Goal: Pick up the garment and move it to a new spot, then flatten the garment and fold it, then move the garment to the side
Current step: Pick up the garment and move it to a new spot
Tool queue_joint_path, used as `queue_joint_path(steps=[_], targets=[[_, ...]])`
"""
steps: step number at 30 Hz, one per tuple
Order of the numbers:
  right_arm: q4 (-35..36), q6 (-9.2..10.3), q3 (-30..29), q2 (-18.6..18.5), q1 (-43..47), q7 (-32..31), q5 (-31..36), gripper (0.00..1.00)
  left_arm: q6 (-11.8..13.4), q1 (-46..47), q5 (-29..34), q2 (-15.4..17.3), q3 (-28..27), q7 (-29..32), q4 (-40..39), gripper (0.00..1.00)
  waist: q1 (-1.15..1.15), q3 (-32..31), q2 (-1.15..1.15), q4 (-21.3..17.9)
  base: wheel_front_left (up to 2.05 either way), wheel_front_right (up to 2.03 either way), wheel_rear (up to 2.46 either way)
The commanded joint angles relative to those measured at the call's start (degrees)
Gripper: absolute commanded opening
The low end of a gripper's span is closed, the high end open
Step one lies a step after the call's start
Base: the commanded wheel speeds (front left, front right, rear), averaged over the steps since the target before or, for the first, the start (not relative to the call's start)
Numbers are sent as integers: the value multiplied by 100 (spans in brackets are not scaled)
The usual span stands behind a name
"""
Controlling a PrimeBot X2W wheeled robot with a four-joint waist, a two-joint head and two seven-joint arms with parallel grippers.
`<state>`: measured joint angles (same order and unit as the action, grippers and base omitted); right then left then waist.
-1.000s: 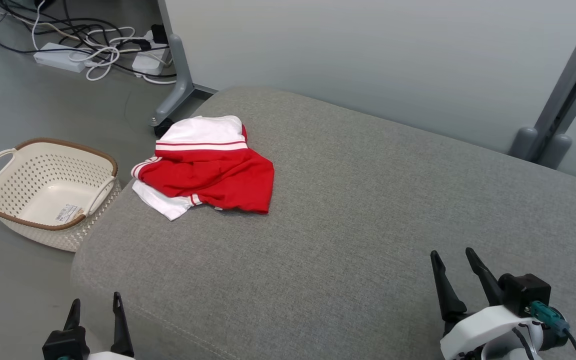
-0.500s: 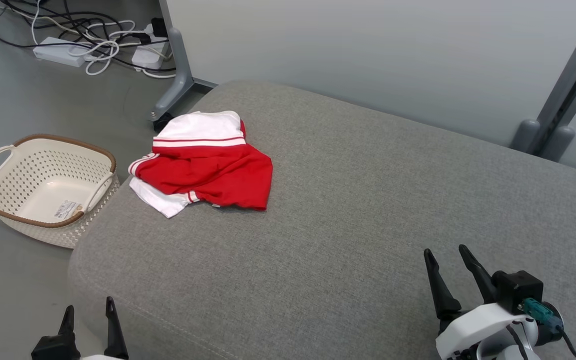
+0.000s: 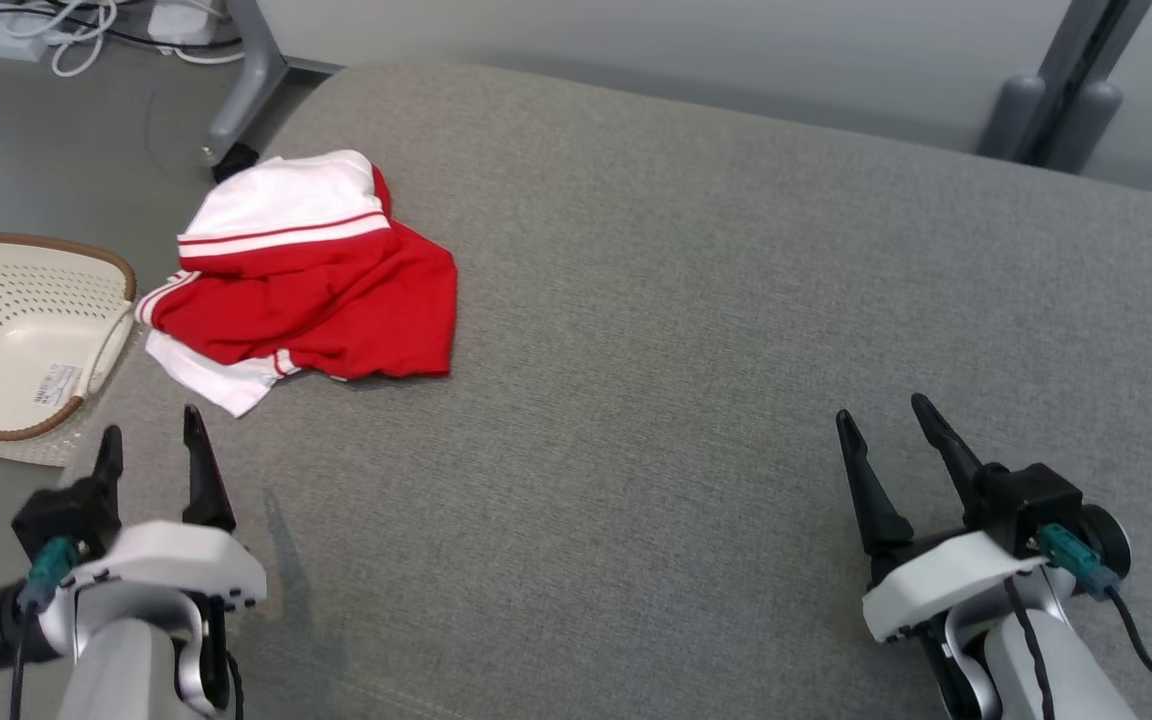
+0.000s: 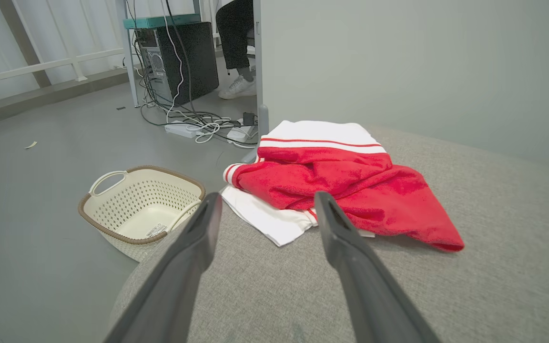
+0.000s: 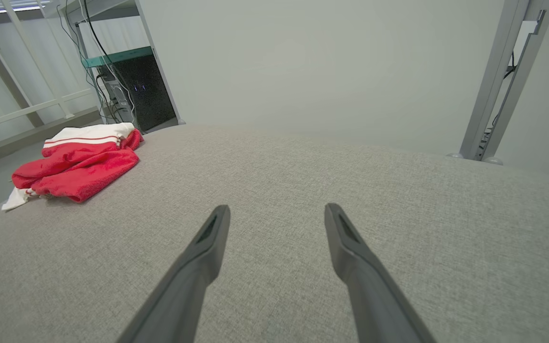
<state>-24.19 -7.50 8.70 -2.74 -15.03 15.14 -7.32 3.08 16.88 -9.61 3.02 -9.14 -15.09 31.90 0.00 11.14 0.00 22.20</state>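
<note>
Head view has dipped and swung since a second ago, so the whole scene sits differently in it; that is the camera, not the things. The garment [image 3: 306, 290] lies as before, a red and white heap at the far left corner of the cushion [image 3: 656, 330], untouched. Against the cushion both arms have come forward, the left one more. The left gripper [image 3: 151, 435] now stands near the garment's near edge, fingers spread and empty, pointing at it. The right gripper [image 3: 881, 415] is well apart at the near right, also spread and empty. This looks like the start of the reach for the pick-up; no step of the task is done yet.

The cushion is grey woven fabric, flat, with plenty of bare room to the right for a new spot. A basket [image 3: 46, 243] sits on the floor just beside the left edge. Beyond are cables [image 4: 193, 128], a computer [image 4: 179, 62], a person's foot [image 4: 237, 88] and a pale wall [image 3: 636, 30].
</note>
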Motion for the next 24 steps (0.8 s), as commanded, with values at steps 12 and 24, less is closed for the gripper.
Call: queue_joint_path(steps=[12,24], targets=[[646,1,319,-290,-554,-2,9,100,-218,1830,305,495,-99,-9,1491,100,0,1154,0,-894,0,0,0],[938,2,356,-436,-714,-2,-20,100,-67,3011,109,1166,-306,231,3478,100,0,1622,0,-1448,0,0,0]])
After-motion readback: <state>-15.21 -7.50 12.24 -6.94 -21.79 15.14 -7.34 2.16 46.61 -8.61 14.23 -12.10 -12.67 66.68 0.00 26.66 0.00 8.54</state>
